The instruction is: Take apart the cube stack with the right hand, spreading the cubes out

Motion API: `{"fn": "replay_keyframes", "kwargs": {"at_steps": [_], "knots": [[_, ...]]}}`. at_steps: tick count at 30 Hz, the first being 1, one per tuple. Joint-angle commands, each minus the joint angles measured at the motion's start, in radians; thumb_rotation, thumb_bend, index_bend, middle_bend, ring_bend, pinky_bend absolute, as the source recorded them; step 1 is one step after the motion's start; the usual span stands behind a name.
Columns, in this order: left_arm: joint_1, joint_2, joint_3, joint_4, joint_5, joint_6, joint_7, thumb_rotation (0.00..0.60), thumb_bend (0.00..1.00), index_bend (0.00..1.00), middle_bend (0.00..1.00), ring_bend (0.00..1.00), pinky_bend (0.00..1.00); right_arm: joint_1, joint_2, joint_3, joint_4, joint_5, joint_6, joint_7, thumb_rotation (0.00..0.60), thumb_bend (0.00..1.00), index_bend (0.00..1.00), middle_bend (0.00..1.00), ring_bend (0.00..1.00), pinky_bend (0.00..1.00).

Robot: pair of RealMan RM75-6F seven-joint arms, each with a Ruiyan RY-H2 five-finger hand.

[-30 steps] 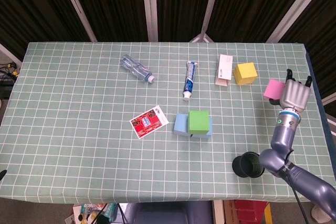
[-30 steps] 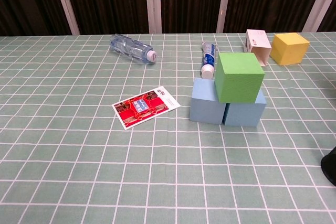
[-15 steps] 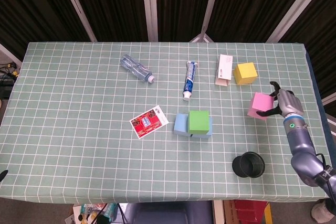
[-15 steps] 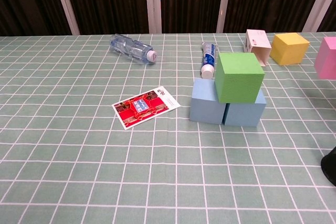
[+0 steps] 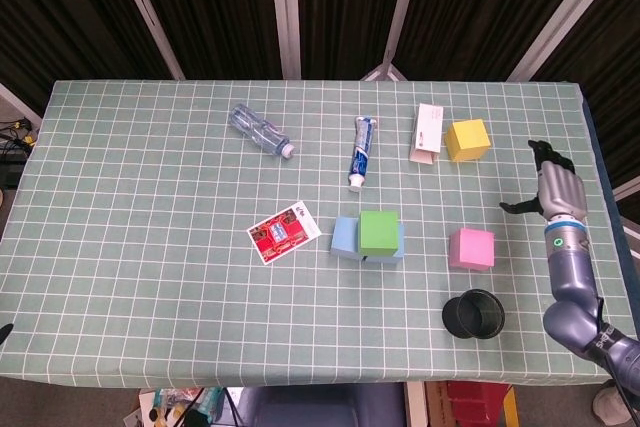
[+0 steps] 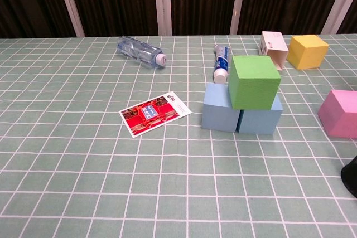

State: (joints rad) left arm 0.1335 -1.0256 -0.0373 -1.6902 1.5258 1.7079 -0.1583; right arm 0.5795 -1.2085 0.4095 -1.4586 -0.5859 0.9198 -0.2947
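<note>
Pink cube [image 5: 471, 248] sits flat on the checked tabletop [image 5: 150, 277], at about 3 o'clock from the remaining stack, well apart from it. That stack is a green cube [image 5: 379, 232] resting on two blue cubes [image 5: 346, 237]. Right robot hand [image 5: 556, 190] hovers at the pink cube's 2 o'clock, fingers spread, holding nothing. Yellow cube [image 5: 467, 139] lies at 12 o'clock from the pink one.
</note>
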Motion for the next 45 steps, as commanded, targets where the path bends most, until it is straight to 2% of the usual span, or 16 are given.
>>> {"fn": "replay_keyframes", "kwargs": {"at_steps": [1,5,9,15,19,24,30,45], "knots": [[0.000,0.000,0.000,0.000,0.001,0.001,-0.001,0.600,0.18,0.08,0.00,0.00,0.00,-0.071,0.119,-0.012,-0.180,-0.062,-0.076,0.112,0.600,0.03,0.00,0.02,0.08,0.00],[-0.001,0.000,0.001,0.000,0.001,-0.002,0.002,0.600,0.18,0.08,0.00,0.00,0.00,-0.177,0.257,0.001,-0.341,-0.235,-0.144,0.290,0.600,0.03,0.00,0.05,0.08,0.00],[0.001,0.001,0.005,0.000,0.008,0.000,0.001,0.600,0.18,0.08,0.00,0.00,0.00,-0.251,0.302,-0.033,-0.413,-0.434,-0.122,0.377,0.600,0.03,0.00,0.06,0.08,0.00],[0.007,0.004,0.003,0.004,0.004,0.010,-0.019,0.600,0.18,0.08,0.00,0.00,0.00,-0.322,0.305,-0.120,-0.487,-0.664,-0.085,0.506,0.600,0.03,0.00,0.06,0.08,0.00],[0.005,0.008,0.005,0.005,0.006,0.004,-0.024,0.600,0.18,0.08,0.00,0.00,0.00,-0.328,0.238,-0.147,-0.474,-0.732,-0.023,0.539,0.600,0.03,0.00,0.06,0.08,0.00],[0.008,0.010,0.006,0.006,0.008,0.010,-0.031,0.600,0.18,0.08,0.00,0.00,0.00,-0.293,0.125,-0.166,-0.446,-0.700,0.033,0.417,0.600,0.03,0.00,0.05,0.06,0.00],[0.008,0.013,0.002,0.005,-0.003,0.007,-0.040,0.600,0.18,0.08,0.00,0.00,0.00,-0.240,0.036,-0.165,-0.440,-0.583,0.051,0.301,0.600,0.03,0.00,0.05,0.03,0.00],[0.010,0.016,0.001,0.004,-0.004,0.007,-0.046,0.600,0.18,0.08,0.00,0.00,0.00,-0.096,-0.116,-0.136,-0.444,-0.281,0.149,-0.011,0.600,0.03,0.00,0.05,0.02,0.00]]}}
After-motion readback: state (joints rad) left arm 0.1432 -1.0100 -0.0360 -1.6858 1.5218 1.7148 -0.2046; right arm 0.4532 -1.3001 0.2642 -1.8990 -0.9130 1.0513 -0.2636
